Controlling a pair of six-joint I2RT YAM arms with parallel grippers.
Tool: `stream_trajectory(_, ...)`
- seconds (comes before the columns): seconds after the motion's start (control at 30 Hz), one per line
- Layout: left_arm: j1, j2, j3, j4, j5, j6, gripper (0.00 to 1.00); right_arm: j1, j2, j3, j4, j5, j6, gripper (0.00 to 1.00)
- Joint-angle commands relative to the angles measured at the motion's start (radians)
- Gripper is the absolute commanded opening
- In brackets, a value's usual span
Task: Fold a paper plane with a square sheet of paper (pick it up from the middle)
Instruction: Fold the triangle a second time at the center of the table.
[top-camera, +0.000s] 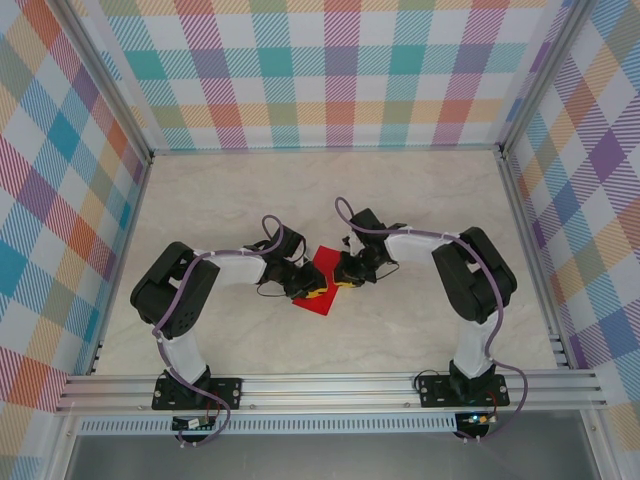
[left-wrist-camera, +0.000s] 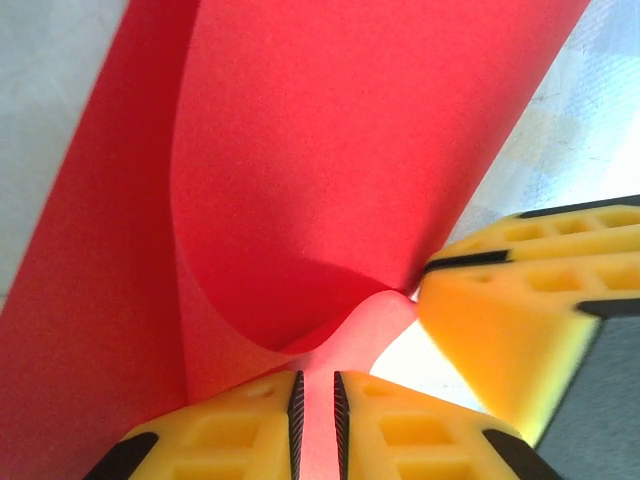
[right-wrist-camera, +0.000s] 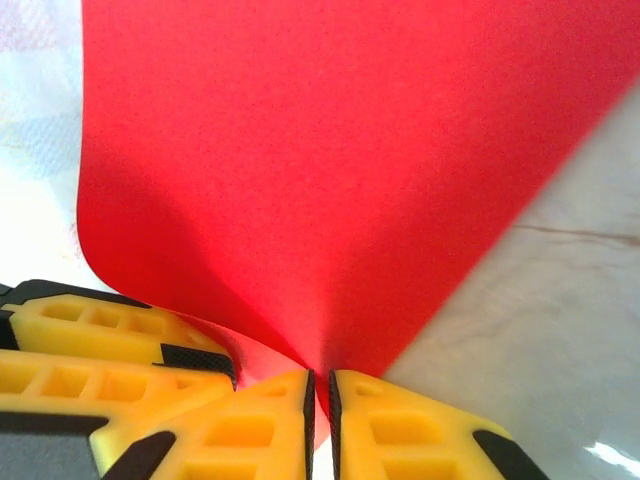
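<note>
The square sheet of paper (top-camera: 324, 264) is found at the middle of the pale, marble-patterned table (top-camera: 400, 200), lifted between the two arms, which are bent inward toward each other. The sheet is thin and bright red, with a fine matt grain, and a small patch of yellow is seen at its lower edge from above. The left gripper (top-camera: 303, 284) is set against the sheet's left side and the right gripper (top-camera: 347, 272) against its right side, so that the paper is bracketed closely by both. In the left wrist view the paper is bowed into a smooth, deep curl, and a flap of it is drawn down into the narrow slit between the yellow, hollow-celled fingers (left-wrist-camera: 240, 430), whose inner faces are lined with ribbed black pads; these jaws are nearly closed and the sheet is pinched between them. The right gripper's blocky yellow fingers (left-wrist-camera: 510, 320) are seen just beside that fold. In the right wrist view the red sheet is gathered to a point and is clamped likewise in a thin gap between that gripper's own black-padded fingers (right-wrist-camera: 400, 430), with the left gripper's fingers (right-wrist-camera: 90, 340) close beside it. The workspace is enclosed by walls (top-camera: 340, 70) printed in a pastel check.
</note>
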Motion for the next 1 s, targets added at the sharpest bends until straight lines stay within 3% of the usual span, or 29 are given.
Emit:
stream_trajectory(0.0,-0.011,0.028,-0.017,-0.040,-0.035,0.005,0.18,-0.003,-0.080,-0.012,-0.037,0.095,-0.004,0.15)
stream_trajectory(0.33,-0.011,0.019,-0.019,-0.049,-0.057,-0.005,0.16,0.034,-0.054,-0.025,0.026,-0.023,0.016,0.11)
stream_trajectory(0.6,-0.011,0.018,-0.018,-0.057,-0.063,-0.004,0.12,0.047,0.014,0.000,0.021,-0.048,0.019,0.06)
stream_trajectory(0.97,-0.011,-0.050,0.002,-0.031,-0.073,0.036,0.12,0.047,0.061,0.005,-0.089,0.102,-0.007,0.05)
